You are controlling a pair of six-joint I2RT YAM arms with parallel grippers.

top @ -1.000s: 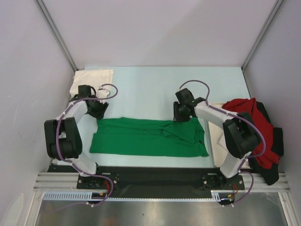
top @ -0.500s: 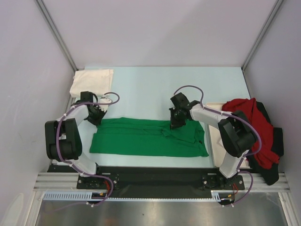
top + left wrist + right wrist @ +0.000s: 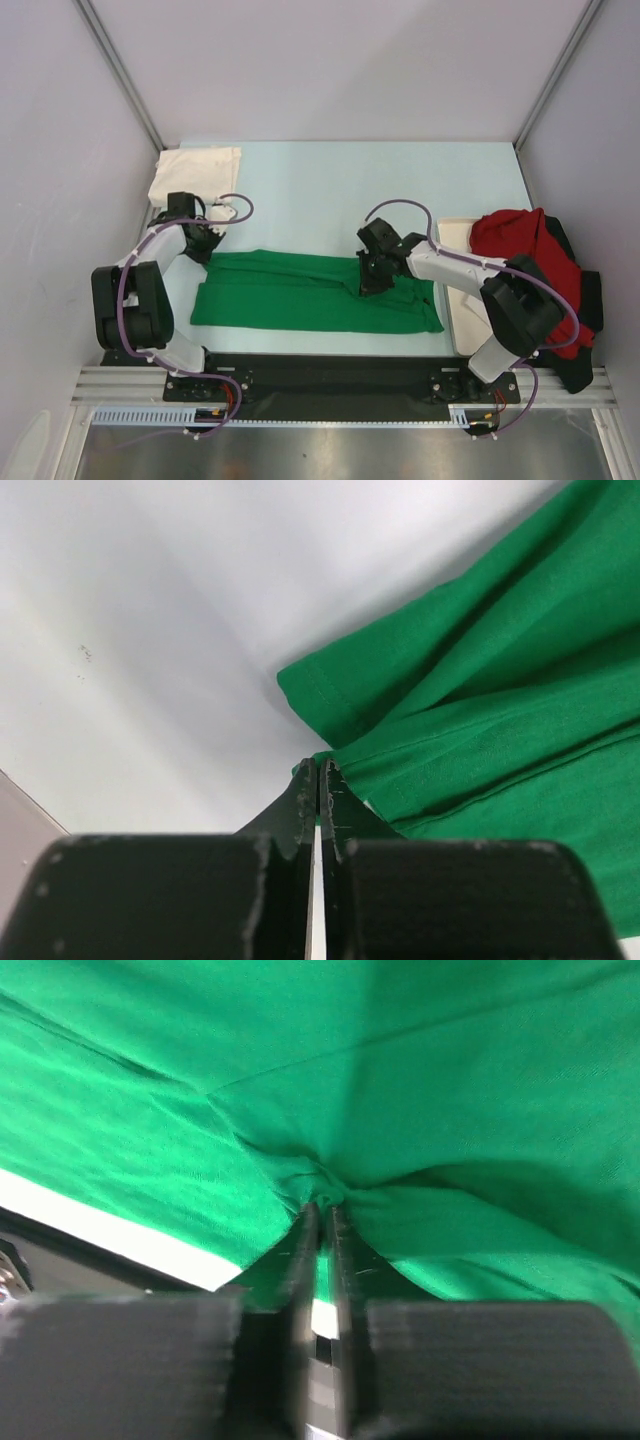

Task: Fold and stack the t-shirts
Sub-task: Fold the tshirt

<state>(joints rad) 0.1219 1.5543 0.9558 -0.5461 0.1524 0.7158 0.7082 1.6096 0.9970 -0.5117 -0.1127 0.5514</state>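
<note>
A bright green t-shirt [image 3: 300,295] lies spread flat across the near half of the table. My left gripper [image 3: 204,249] is at its far left corner. In the left wrist view the fingers [image 3: 320,772] are shut together right at the hem of the green cloth [image 3: 500,700], with a sliver of green at their tips. My right gripper [image 3: 369,277] sits midway between the shirt's far and near edges, right of centre. In the right wrist view the green cloth [image 3: 450,1080] puckers into the nearly shut tips [image 3: 322,1206]. A folded cream-white t-shirt [image 3: 195,172] lies at the back left.
A red t-shirt [image 3: 527,252] is heaped over a dark one [image 3: 587,335] at the right edge, partly covering a flat white tray [image 3: 455,242]. Pale table surface [image 3: 330,190] stretches behind the green shirt. Enclosure walls stand on both sides.
The right gripper has moved left and nearer, onto the green shirt, and pinched up a pucker of cloth. The left gripper has shifted slightly and shut at the shirt's corner.
</note>
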